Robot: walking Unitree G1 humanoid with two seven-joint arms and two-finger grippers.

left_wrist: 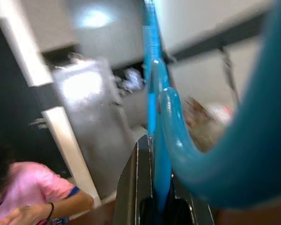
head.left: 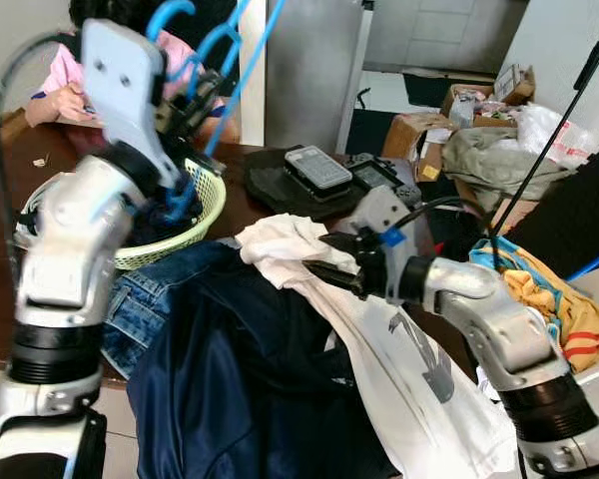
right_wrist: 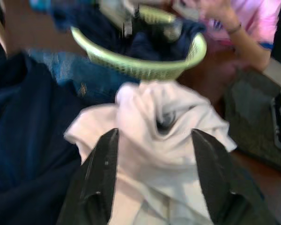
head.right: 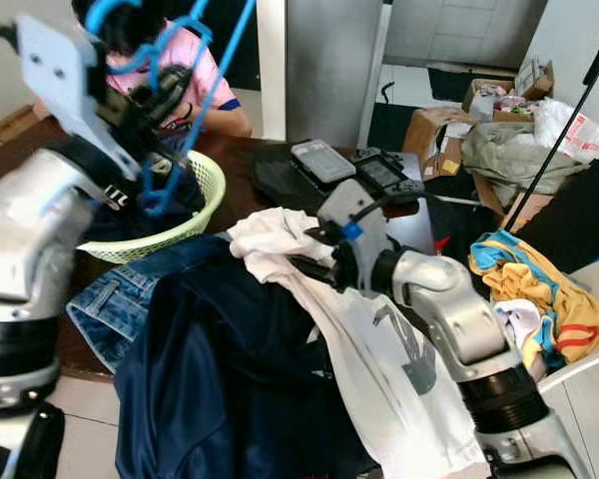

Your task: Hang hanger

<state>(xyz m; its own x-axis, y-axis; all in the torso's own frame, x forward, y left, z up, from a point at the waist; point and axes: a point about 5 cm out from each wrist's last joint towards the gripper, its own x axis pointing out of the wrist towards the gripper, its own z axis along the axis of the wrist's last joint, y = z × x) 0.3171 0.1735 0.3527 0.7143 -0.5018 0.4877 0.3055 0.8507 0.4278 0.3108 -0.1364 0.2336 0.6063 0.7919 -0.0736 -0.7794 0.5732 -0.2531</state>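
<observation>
Left gripper [head.left: 195,95] raised above green basket [head.left: 212,205], jaws pinched on blue hanger [head.left: 225,45]. Right gripper [right_wrist: 152,154], jaws spread, straddles bunched white shirt [right_wrist: 166,110] on table [head.left: 270,205]. Navy garment [head.left: 250,379] and jeans [head.left: 145,299] just beside it.

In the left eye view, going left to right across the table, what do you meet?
Green basket → jeans → navy garment → white T-shirt at the right gripper → yellow striped cloth.
</observation>
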